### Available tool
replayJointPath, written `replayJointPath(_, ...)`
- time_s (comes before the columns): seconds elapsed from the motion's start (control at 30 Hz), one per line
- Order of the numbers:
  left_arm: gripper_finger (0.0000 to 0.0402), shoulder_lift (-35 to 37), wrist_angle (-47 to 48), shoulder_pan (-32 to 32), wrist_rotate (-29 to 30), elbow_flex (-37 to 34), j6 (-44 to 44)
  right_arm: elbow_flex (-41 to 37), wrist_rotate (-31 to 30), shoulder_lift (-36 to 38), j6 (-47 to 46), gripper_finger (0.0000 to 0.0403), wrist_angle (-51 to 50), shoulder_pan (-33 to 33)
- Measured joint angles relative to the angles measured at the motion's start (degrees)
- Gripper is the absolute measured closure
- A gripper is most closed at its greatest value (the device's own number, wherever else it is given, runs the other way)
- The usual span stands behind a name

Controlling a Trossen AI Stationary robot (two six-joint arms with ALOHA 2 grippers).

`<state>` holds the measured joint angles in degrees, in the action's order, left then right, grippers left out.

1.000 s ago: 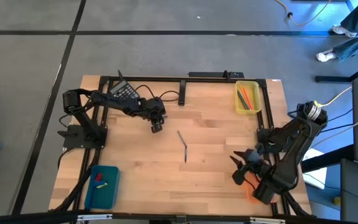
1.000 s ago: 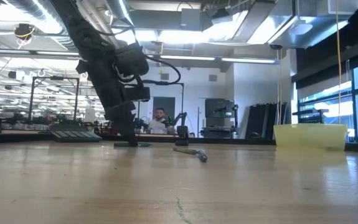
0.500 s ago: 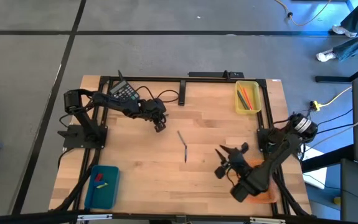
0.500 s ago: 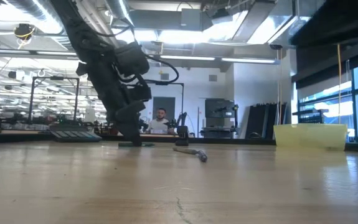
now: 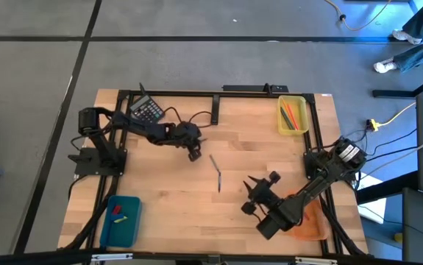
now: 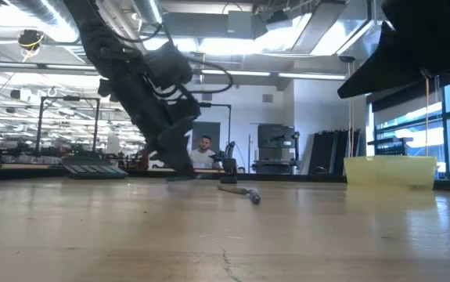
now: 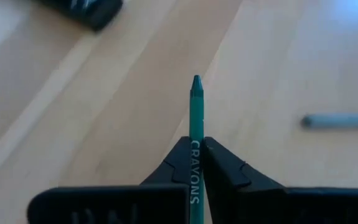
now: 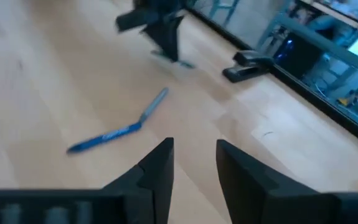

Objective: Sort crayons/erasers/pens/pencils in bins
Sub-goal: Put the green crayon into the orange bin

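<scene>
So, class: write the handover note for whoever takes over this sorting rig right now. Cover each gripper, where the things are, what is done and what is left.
Left gripper: shut on a green crayon, low over the table's far middle.
Right gripper: open and empty, reaching toward the table's middle.
Done: orange and green crayons lie in the yellow bin at the far right corner; a red and a yellow-green eraser lie in the teal bin at the near left.
Left: bin the held crayon; a bent grey-blue stick lies mid-table. The orange bin is partly hidden under the right arm.

Matt pale wood-plank bench (image 5: 255,151); green crayon (image 7: 196,124) in a printed wrapper, probably paper; glossy-looking plastic yellow bin (image 5: 293,116).
</scene>
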<state>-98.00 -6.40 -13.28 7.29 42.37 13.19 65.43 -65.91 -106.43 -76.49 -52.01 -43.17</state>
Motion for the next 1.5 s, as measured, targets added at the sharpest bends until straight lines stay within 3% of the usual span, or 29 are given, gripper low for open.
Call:
replayJointPath(0.33,0.0386,0.12,-8.95,4.87,-2.81,0.11,0.03,0.00,19.95,0.00,39.71,0.0312,22.45,2.81)
replayJointPath(0.53,0.0386,0.22,-13.97,8.43,-7.90,0.15,0.37,0.00,25.45,0.00,54.25,0.0335,30.34,5.27)
replayJointPath(0.73,0.0386,3.54,-17.16,11.58,-11.33,0.25,0.33,-0.98,25.29,0.04,55.80,0.0349,29.73,9.10)
replayJointPath(0.93,0.0386,10.24,-16.78,14.21,-12.46,0.24,-0.67,-8.51,27.04,1.65,53.04,0.0359,33.45,12.86)
replayJointPath(1.13,0.0386,13.44,-16.83,16.42,-12.50,0.28,-2.19,-19.33,28.04,5.58,56.51,0.0369,56.91,14.17)
replayJointPath(1.27,0.0386,13.54,-16.72,17.45,-12.40,0.28,-2.85,-23.83,24.35,8.49,61.05,0.0369,71.68,14.86)
replayJointPath(1.5,0.0385,13.55,-18.60,20.00,-12.35,0.26,-9.25,-24.72,23.78,13.64,68.74,0.0370,83.93,14.84)
